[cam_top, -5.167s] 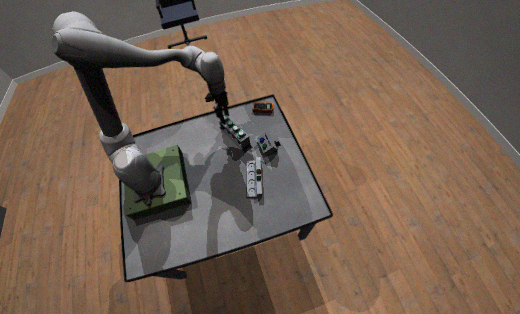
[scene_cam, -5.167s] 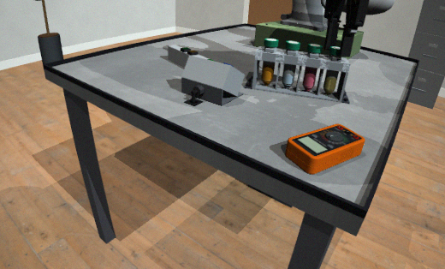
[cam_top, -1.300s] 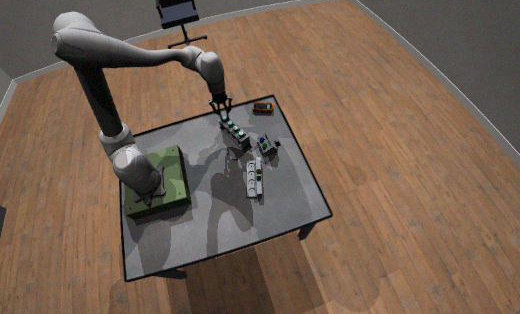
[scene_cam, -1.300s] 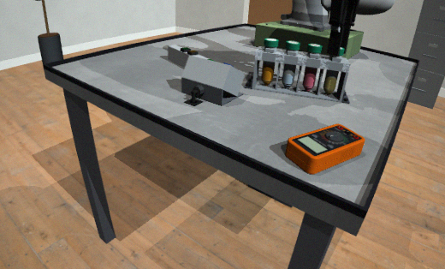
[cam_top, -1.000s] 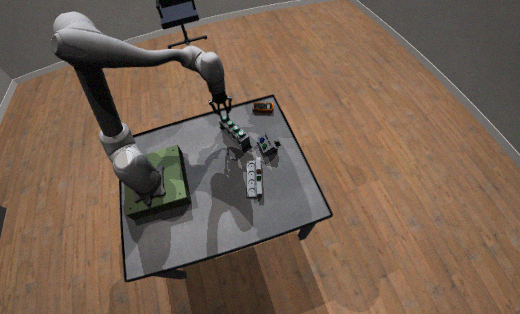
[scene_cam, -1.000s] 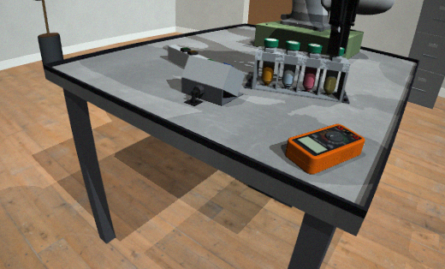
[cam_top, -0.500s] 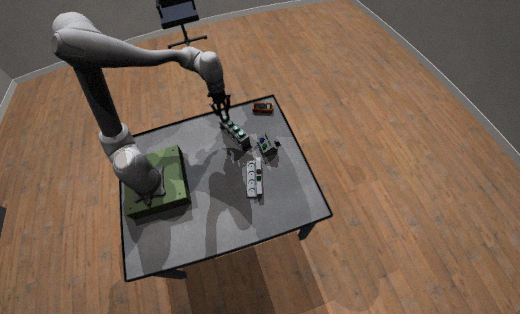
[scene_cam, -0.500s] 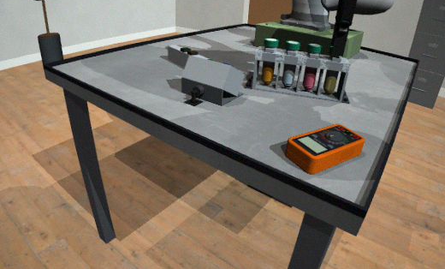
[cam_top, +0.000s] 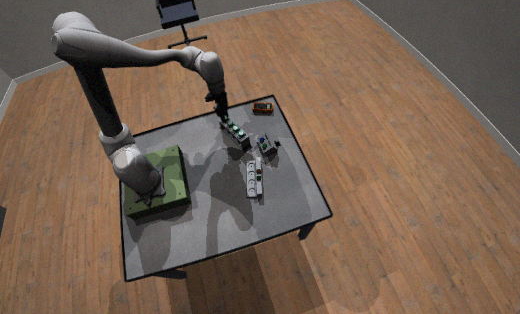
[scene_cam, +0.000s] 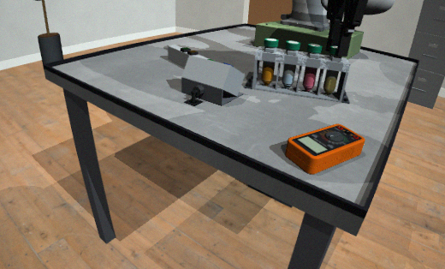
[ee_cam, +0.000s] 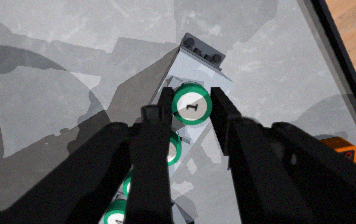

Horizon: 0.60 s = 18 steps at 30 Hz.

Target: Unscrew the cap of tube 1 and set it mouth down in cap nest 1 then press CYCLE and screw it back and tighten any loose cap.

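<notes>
Currently: gripper (ee_cam: 192, 106) is pinching cap 1 (ee_cam: 191, 104), which is sitting directly between its fingers atop tube 1 (scene_cam: 330, 83), rack's end slot; twist axis running straight along the gripper's approach.

Exterior view: the end effector (scene_cam: 341, 47) covers most of the rightmost cap (scene_cam: 333, 50) — the arm is cropped at the top edge. Wrist view: its fingers hide the lower caps (ee_cam: 173, 148); cap tray (cam_top: 254, 177) lamps are out of view.
</notes>
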Tool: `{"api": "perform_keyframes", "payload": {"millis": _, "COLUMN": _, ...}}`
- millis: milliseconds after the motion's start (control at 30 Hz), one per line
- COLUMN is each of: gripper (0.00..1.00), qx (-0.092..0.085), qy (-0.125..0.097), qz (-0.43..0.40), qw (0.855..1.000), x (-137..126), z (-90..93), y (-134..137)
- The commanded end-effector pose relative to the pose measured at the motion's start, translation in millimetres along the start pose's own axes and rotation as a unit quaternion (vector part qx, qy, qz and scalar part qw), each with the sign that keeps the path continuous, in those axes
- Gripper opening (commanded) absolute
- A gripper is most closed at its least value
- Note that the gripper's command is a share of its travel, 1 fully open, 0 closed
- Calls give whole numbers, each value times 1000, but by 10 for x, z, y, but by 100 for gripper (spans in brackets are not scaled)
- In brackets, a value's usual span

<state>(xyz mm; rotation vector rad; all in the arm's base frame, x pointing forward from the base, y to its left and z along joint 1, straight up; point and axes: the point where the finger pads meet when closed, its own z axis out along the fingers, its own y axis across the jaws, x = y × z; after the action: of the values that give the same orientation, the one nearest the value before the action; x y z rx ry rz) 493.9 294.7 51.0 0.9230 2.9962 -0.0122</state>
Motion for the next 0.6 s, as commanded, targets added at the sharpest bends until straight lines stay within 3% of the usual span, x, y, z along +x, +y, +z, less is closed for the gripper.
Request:
{"api": "perform_keyframes", "payload": {"millis": 0, "gripper": 41, "qx": -2, "qy": 4, "qz": -4, "qw": 1000, "x": -1, "z": -14, "y": 4}}
{"api": "perform_keyframes", "payload": {"millis": 400, "gripper": 41, "qx": -1, "qy": 4, "qz": -4, "qw": 1000, "x": -1, "z": -14, "y": 4}}
{"api": "perform_keyframes", "payload": {"millis": 567, "gripper": 41, "qx": -1, "qy": 4, "qz": 169, "qw": 986, "x": -1, "z": -14, "y": 4}}
